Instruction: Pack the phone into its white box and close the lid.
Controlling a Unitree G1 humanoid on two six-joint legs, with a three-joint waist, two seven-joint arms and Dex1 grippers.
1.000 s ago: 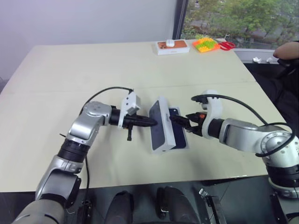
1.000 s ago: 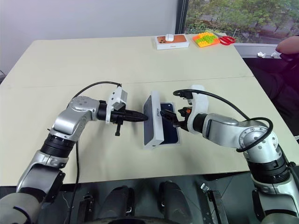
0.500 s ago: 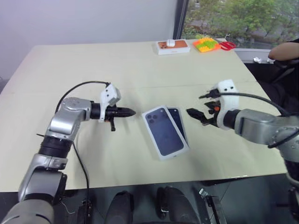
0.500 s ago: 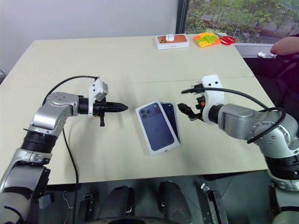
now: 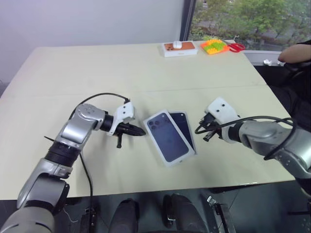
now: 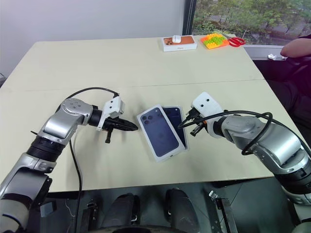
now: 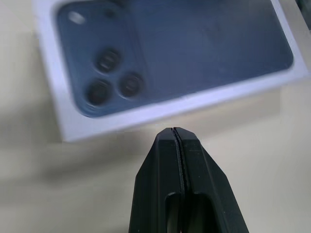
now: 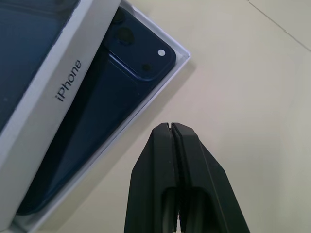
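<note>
The lid point(image 5: 165, 137), white with a dark blue phone picture on top, lies flat and askew over the left part of the white box point(image 8: 181, 54). The navy phone point(image 5: 184, 127) rests in the box, its right strip and camera corner showing beside the lid. My left gripper point(image 5: 142, 132) is shut, its tip just off the lid's left edge and close to the table. My right gripper point(image 5: 198, 130) is shut too, pointing at the box's right side from a short way off. Neither holds anything.
At the table's far edge stand a white box with an orange phone picture point(image 5: 179, 48), an orange and green toy point(image 5: 214, 46) and red scissors point(image 5: 236, 47). A person's arm point(image 5: 294, 53) shows at the right. The table's front edge point(image 5: 160, 187) runs close below the box.
The lid, propped on edge between both grippers a second ago, now lies flat across the box. Both grippers let it go; the right one rolled over and shut, the left dropped back beside the lid.
</note>
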